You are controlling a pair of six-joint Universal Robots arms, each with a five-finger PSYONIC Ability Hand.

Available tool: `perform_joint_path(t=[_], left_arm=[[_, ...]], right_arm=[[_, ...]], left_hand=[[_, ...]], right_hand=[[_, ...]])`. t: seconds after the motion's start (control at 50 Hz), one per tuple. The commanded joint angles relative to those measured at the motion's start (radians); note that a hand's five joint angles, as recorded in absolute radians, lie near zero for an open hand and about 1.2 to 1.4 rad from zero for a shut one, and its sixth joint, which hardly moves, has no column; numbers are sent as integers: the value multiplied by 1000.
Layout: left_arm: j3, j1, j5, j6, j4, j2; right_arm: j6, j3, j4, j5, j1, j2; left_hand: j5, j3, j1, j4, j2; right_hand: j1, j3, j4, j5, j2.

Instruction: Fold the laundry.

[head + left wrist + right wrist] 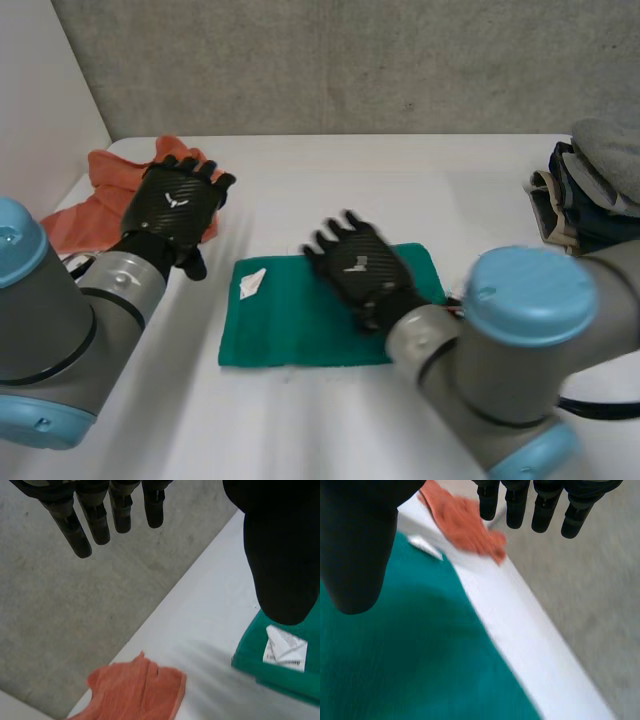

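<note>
"What surrounded the green cloth?"

"It lay as a flat rectangle at lower centre of the white table. A crumpled orange cloth was at upper left, and stacked clothes were at the right edge."

"Any writing?"

"A white label, its print unreadable."

"And the hands?"

"The left hand partly hid the orange cloth. The right hand was over the green one. Both had straight, spread fingers and held nothing."

The right robot hand hangs with straight, relaxed fingers over a flat teal-green cloth on the white bench. A crumpled orange cloth lies near the fingertips, by the bench's edge.
</note>
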Motion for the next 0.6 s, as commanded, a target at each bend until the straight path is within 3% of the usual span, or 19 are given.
perform_joint_path(t=[0.02,0.04,0.08,0.14,0.26,0.38,0.46,0.48,0.56,0.6], left_arm=[[23,-65,-2,1,2,-18],[23,-68,-2,1,4,-21],[24,-73,-2,1,2,-32],[23,-73,-3,1,-1,-38],[21,-70,-5,1,-4,-33],[16,-65,-9,1,-10,5],[4,-39,-13,1,-10,37],[1,-33,-13,-1,-10,40],[-13,-6,-13,-30,-16,56],[-16,-2,-13,-67,-24,57]], right_arm=[[-10,142,64,5,-182,-5],[-18,153,61,5,-209,-1],[-70,174,55,10,-271,16],[-163,178,25,20,-321,21],[-245,136,-80,79,-310,-5],[-233,24,-101,65,-63,-39],[-230,12,-137,-28,75,8],[-228,19,-149,-89,119,31],[-230,36,-143,-199,173,100],[-228,36,-137,-210,173,128]], left_hand=[[-49,-36,-20,-28,-31],[-49,-36,-20,-28,-31],[-49,-36,-20,-28,-31],[-49,-36,-20,-28,-31],[-49,-36,-20,-28,-31],[-49,-36,-20,-28,-31],[-49,-36,-20,-28,-31],[-49,-36,-20,-28,-31],[-49,-36,-20,-28,-31],[-49,-36,-20,-28,-31]], right_hand=[[-52,-36,-35,-47,-33],[-52,-36,-35,-47,-33],[323,340,340,328,343],[1166,1183,1183,1171,1186],[1169,1186,1186,1175,1189],[1169,1186,1186,1175,1189],[1169,1186,1186,1175,1189],[1169,1186,1186,1175,1189],[1169,1186,1186,1175,1189],[1169,1186,1186,1175,1189]])
